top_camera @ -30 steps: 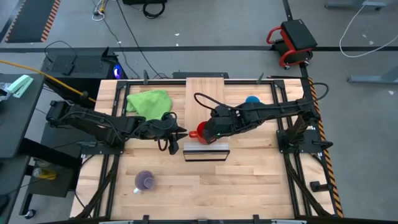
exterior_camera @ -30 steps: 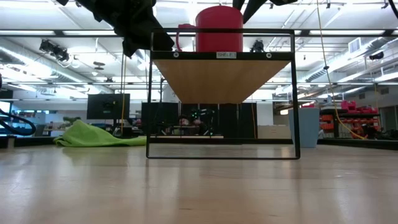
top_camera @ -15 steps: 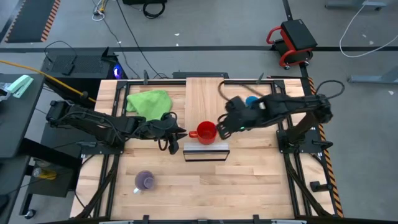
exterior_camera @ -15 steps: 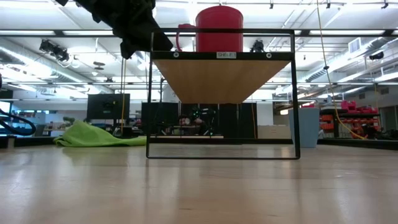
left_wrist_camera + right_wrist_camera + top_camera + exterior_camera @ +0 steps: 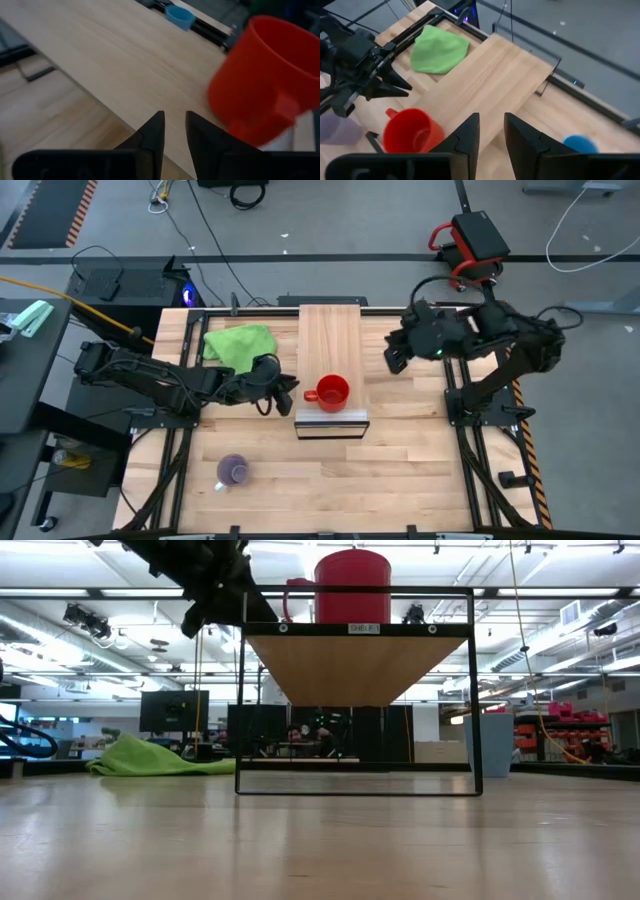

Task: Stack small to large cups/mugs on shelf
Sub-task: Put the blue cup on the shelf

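The red mug (image 5: 331,391) stands upright on its base near the front end of the raised shelf plank (image 5: 330,340), handle toward the table's left. It also shows in the low view (image 5: 352,587). My left gripper (image 5: 292,392) hovers level just left of the mug's handle (image 5: 285,107), its fingers a narrow gap apart, touching nothing. My right gripper (image 5: 392,360) is up high toward the table's right side, empty, its fingers a narrow gap apart. The light-blue cup (image 5: 580,143) stands on the table right of the shelf. The purple mug (image 5: 233,471) stands at the near left.
A green cloth (image 5: 240,342) lies on the table at the far left, beside the shelf. The shelf's metal frame (image 5: 355,790) stands on the tabletop, with open room under the plank. Bare tabletop (image 5: 400,470) lies in front of the shelf.
My right gripper has left the red mug and drawn back up toward the table's right and far edge. The mug stays upright on the shelf where it was.
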Motion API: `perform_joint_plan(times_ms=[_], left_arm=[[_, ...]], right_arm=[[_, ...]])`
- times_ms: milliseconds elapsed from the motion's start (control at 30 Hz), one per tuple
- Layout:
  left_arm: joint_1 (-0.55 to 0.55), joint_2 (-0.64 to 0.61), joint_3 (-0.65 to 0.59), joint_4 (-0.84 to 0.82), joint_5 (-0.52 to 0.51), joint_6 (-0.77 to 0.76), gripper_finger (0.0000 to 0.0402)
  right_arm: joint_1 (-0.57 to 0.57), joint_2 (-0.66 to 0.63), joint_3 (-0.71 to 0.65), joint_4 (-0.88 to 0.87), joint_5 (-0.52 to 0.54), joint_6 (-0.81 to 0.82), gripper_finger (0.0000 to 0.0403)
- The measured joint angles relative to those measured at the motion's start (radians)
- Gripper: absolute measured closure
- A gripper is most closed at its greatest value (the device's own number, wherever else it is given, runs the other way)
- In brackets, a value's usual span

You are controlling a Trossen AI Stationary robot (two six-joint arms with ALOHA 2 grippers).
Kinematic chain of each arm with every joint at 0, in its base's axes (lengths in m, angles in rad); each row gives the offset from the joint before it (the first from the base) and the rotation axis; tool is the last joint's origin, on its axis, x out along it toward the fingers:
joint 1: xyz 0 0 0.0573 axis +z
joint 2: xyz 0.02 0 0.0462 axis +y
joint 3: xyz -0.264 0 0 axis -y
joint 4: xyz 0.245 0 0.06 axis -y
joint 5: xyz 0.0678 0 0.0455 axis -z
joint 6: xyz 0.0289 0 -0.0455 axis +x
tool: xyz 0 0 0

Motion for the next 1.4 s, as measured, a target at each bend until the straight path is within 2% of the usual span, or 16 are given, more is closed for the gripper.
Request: perform_joint_plan(times_ms=[167,467,600,667,733,833,967,1233,1400], left_arm=[[0.003,-0.011,0.000,0.000,-0.068,-0.060,0.0314],[0.064,-0.101,0.000,0.003,-0.074,-0.094,0.0327],[0.078,-0.135,0.000,0.005,-0.074,-0.107,0.0328],[0.073,-0.140,0.000,0.000,-0.073,-0.106,0.0326],[0.068,-0.141,0.000,0.000,-0.073,-0.104,0.0324],[0.068,-0.141,0.000,-0.001,-0.071,-0.103,0.0322],[0.068,-0.141,0.000,0.000,-0.073,-0.103,0.0322],[0.052,-0.141,0.000,-0.014,-0.072,-0.099,0.0323],[0.051,-0.141,0.000,-0.057,-0.052,-0.077,0.0326]], right_arm=[[-0.071,-0.053,0.000,0.000,0.000,-0.121,0.0309],[-0.218,-0.115,0.000,-0.001,0.005,-0.243,0.0311],[-0.275,-0.114,-0.026,-0.070,-0.018,-0.285,0.0312],[-0.320,-0.114,-0.069,-0.079,-0.054,-0.291,0.0312],[-0.382,-0.114,-0.105,-0.075,-0.135,-0.312,0.0312],[-0.513,-0.097,-0.137,-0.080,-0.262,-0.343,0.0312],[-0.664,-0.065,-0.189,-0.078,-0.373,-0.352,0.0312],[-0.881,-0.015,-0.276,-0.077,-0.473,-0.373,0.0312],[-0.937,0.021,-0.351,-0.077,-0.491,-0.372,0.0312]])
